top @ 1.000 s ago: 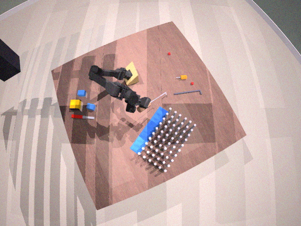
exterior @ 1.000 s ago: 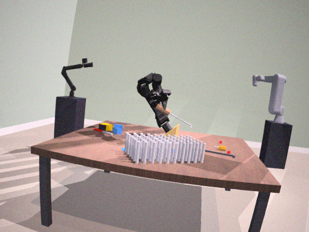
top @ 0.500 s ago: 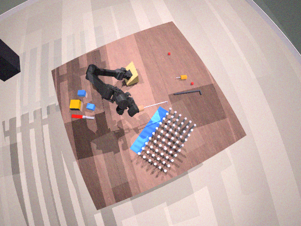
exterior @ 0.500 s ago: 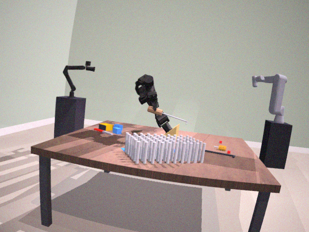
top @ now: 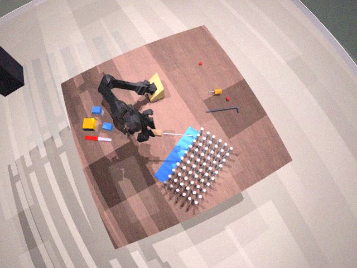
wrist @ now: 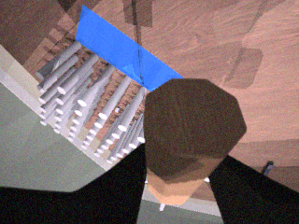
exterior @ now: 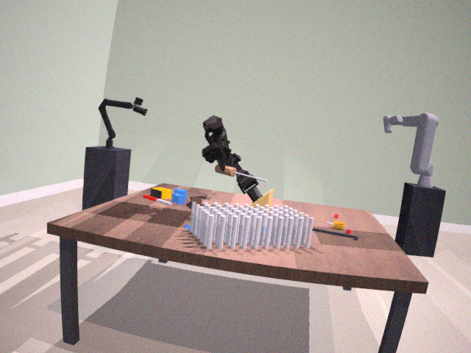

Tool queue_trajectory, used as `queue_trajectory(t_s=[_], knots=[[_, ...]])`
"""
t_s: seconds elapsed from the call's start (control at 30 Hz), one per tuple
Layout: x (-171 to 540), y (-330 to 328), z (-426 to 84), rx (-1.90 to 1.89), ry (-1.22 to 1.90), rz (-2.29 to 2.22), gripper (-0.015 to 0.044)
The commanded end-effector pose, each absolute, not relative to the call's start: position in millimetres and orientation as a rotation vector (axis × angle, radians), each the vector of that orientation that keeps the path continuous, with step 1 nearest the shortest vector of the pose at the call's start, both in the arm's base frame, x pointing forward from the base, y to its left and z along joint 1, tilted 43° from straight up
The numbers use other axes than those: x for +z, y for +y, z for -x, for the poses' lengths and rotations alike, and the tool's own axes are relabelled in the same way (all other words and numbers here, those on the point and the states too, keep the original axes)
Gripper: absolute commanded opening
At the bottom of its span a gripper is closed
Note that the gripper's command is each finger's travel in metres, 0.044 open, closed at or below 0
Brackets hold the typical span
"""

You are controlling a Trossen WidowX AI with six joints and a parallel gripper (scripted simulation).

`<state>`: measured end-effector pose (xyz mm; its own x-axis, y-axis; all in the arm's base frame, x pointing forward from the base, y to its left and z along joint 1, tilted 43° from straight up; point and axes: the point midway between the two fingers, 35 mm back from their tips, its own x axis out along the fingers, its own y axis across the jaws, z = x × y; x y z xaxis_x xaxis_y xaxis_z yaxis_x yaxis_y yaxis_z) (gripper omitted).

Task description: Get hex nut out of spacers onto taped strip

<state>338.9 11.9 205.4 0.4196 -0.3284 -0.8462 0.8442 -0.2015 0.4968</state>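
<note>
My gripper (top: pixel 153 132) (exterior: pixel 223 168) (wrist: pixel 176 151) is shut on the wooden handle of a hook tool (top: pixel 157 132) (exterior: pixel 228 170) (wrist: pixel 196 117). The tool is in the air; its thin shaft slants slightly down, with a small bent tip, in the exterior view. From above, the tip overlaps the far end of the blue taped strip (top: pixel 170 162) (exterior: pixel 187 226) (wrist: pixel 107 42). The metal spacers (top: pixel 206 148) (exterior: pixel 210 232) (wrist: pixel 76 79) stand upright in rows beside the strip. A small pale spot (wrist: pixel 117 110) between spacers in the wrist view may be the nut; I cannot tell surely.
A black angled rod (top: pixel 222 109) (exterior: pixel 334 232), a yellow-handled screwdriver (top: pixel 217 91) (exterior: pixel 338 225) and two red cubes (top: pixel 200 63) (top: pixel 227 99) lie to one side. A yellow wedge (top: pixel 158 90) (exterior: pixel 266 198) stands by the arm's base. Blue blocks (top: pixel 96 110) (top: pixel 107 126), a yellow block (top: pixel 88 124) and a red-white marker (top: pixel 91 138) lie opposite.
</note>
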Motion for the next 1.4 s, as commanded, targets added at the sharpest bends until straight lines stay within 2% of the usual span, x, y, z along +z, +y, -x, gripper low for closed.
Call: queue_trajectory(t_s=[0.0,0.47,0.73,1.37], knots=[[211.2,1.7,-332.9,-1.195,0.416,-1.501,0.0],[226.6,-31.7,-314.5,-1.336,0.098,-1.87,0.0],[219.9,-38.3,-316.5,-1.34,0.094,-1.876,0.0],[142.2,-111.0,-316.8,-1.338,0.094,-1.877,0.0]])
